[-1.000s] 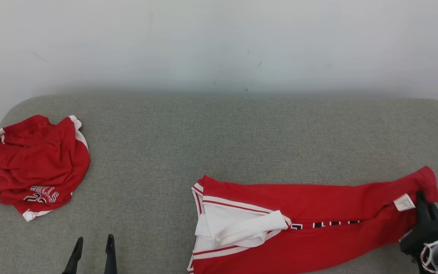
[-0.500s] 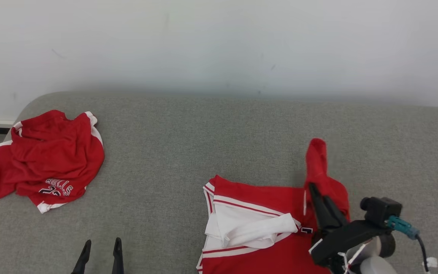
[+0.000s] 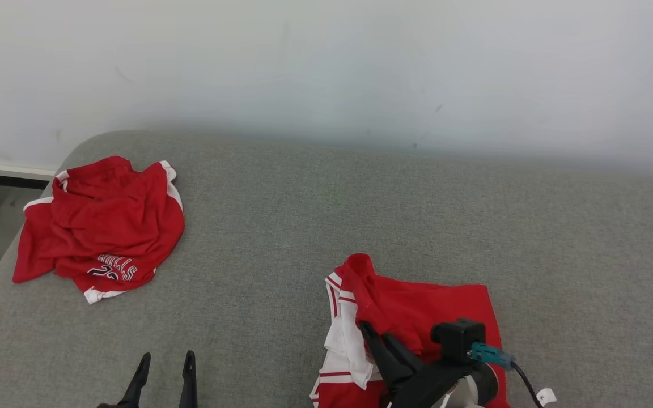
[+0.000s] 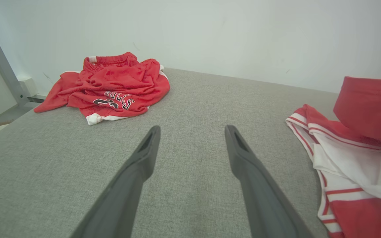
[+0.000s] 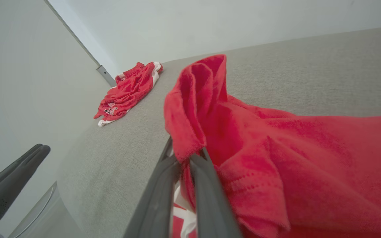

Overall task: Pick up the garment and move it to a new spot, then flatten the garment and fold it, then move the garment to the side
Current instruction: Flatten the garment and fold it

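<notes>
The garment [image 3: 417,306], red with white trim, lies at the near right of the grey padded surface [image 3: 304,215]. Its right end is lifted and doubled over to the left. My right gripper [image 3: 369,330] is shut on that raised red fold, above the garment's white-trimmed left edge. In the right wrist view the fold [image 5: 197,99] stands up from between the closed fingers [image 5: 207,185]. My left gripper [image 3: 165,361] is open and holds nothing, low at the near left, well apart from the garment. The left wrist view has the spread fingers [image 4: 144,155] over bare fabric, with the garment [image 4: 359,148] at the right.
A second red garment [image 3: 105,221] with dark lettering lies crumpled at the far left corner, also in the left wrist view [image 4: 117,86] and right wrist view [image 5: 129,89]. A pale wall [image 3: 326,68] backs the surface. Floor shows past the left edge.
My right gripper has carried the garment's right end up and leftward over the rest, doubling it. The camera has turned, shifting the whole picture to the right. The left gripper stays open.
</notes>
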Robot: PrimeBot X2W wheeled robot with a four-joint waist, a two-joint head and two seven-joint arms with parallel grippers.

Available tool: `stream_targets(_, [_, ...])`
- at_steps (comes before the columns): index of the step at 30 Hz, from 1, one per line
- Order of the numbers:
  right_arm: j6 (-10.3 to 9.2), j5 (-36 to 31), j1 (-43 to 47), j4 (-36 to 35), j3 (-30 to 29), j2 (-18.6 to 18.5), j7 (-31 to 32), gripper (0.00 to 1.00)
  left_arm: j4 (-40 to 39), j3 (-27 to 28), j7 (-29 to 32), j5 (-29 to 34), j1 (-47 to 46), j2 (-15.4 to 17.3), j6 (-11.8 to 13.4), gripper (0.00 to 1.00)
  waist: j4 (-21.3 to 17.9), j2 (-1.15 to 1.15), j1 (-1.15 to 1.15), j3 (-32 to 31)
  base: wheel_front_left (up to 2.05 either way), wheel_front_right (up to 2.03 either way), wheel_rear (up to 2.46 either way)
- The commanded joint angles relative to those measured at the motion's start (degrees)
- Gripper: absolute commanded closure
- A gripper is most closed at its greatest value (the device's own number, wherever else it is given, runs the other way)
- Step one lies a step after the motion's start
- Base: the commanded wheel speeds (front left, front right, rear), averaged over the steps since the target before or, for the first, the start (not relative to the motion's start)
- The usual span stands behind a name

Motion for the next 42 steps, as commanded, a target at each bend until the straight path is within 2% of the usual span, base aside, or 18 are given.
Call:
stream_targets(1, [-0.09, 2.39, -1.21, 1.16, 1.65, 0.21, -1.29, 1.0, 0.1, -0.35, -0.13, -0.17, -0.95, -0.07, -0.26, 0.0, 0.75, 0.0, 0.0, -0.13, 0.0, 0.0, 0.0])
stream_targets(6, [-0.1, 6.19, -4.97, 8.13, 7.9, 0.13, -4.92, 1.0, 0.89, -1.56, -0.13, -0.75, -1.49, -0.07, -0.24, 0.0, 1.81, 0.0, 0.0, -0.04, 0.0, 0.0, 0.0])
stream_targets(8, [-0.1, 7.88, -6.19, 9.91, 9.19, 0.16, -6.46, 0.05, 1.08, -1.94, -0.13, -0.88, -1.92, -0.09, -0.25, 0.0, 1.97, 0.0, 0.0, 0.06, 0.0, 0.0, 0.0])
stream_targets(9, [-0.09, 8.99, -6.74, 10.48, 9.75, 0.17, -6.99, 0.0, 1.17, -2.02, -0.13, -0.9, -2.05, -0.09, -0.25, 0.0, 1.95, 0.0, 0.0, 0.13, 0.0, 0.0, 0.0])
stream_targets(13, [-0.1, 12.73, -8.89, 10.35, 10.22, 0.14, -8.89, 0.0, 1.08, -1.25, -0.13, -1.01, -1.93, -0.08, -0.26, 0.0, 1.25, 0.0, 0.0, 0.27, 0.0, 0.0, 0.0])
stream_targets(16, [-0.1, 12.03, -10.31, 9.7, 7.92, 0.11, -9.78, 0.0, 0.82, -0.39, -0.13, -0.94, -1.59, -0.08, -0.27, 0.0, 0.43, 0.0, 0.0, 0.25, 0.0, 0.0, 0.0])
stream_targets(20, [-0.1, 7.53, -10.35, 7.21, 0.68, -1.2, -10.08, 0.0, 0.24, 0.48, -0.13, -0.74, -1.14, -0.09, -0.28, 0.0, -0.68, 0.0, 0.0, 0.19, 0.0, 0.0, 0.0])
stream_targets(25, [-0.09, 1.0, -6.07, 1.88, -9.87, -3.56, -10.01, 0.0, -0.42, 1.17, -0.13, -0.46, -0.51, -0.09, -0.29, 0.0, -1.61, 0.0, 0.0, 0.38, 0.0, 0.0, 0.0])
stream_targets(29, [-0.09, -3.31, -2.42, 0.38, -15.75, -5.11, -10.03, 0.0, -0.58, 1.31, -0.13, -0.32, -0.65, -0.09, -0.3, 0.0, -1.91, 0.0, 0.0, 0.7, 0.0, 0.0, 0.0])
stream_targets(30, [-0.1, -4.46, -1.77, 0.17, -16.69, -5.21, -10.02, 0.06, -0.62, 1.32, -0.13, -0.32, -0.72, -0.09, -0.3, 0.0, -1.95, 0.0, 0.0, 0.77, 0.0, 0.0, 0.0])
stream_targets(31, [-0.09, -5.58, -1.05, 0.09, -17.5, -5.24, -10.02, 0.19, -0.66, 1.34, -0.13, -0.34, -0.78, -0.08, -0.3, 0.0, -2.0, 0.0, 0.0, 0.83, 0.0, 0.0, 0.0])
stream_targets(32, [-0.09, -6.74, 0.03, -0.01, -19.01, -4.71, -10.02, 0.53, -0.67, 1.34, -0.13, -0.41, -0.92, -0.08, -0.3, 0.0, -2.02, 0.0, 0.0, 0.97, 0.0, 0.0, 0.0])
stream_targets(33, [-0.09, -7.18, 0.45, 0.12, -19.35, -4.43, -10.03, 0.7, -0.69, 1.34, -0.13, -0.47, -1.01, -0.09, -0.3, 0.0, -2.04, 0.0, 0.0, 1.04, 0.0, 0.0, 0.0])
stream_targets(34, [-0.09, -7.18, 0.45, 0.12, -19.35, -4.43, -10.03, 0.7, -0.69, 1.34, -0.13, -0.47, -1.01, -0.09, -0.3, 0.0, -2.04, 0.0, 0.0, 1.04, 0.0, 0.0, 0.0])
stream_targets(35, [-0.1, -7.59, 0.77, 0.3, -19.48, -4.3, -10.03, 1.0, -0.7, 1.33, -0.13, -0.48, -1.09, -0.09, -0.23, 0.0, -2.04, 0.0, 0.0, 1.12, 0.0, 0.0, 0.0])
stream_targets(42, [-0.1, -10.77, 0.41, 5.43, -16.88, -4.71, -10.03, 1.0, -0.4, 0.96, -0.13, -0.71, -1.89, -0.08, -0.24, 0.0, -1.6, 0.0, 0.0, 1.49, 0.0, 0.0, 0.0])
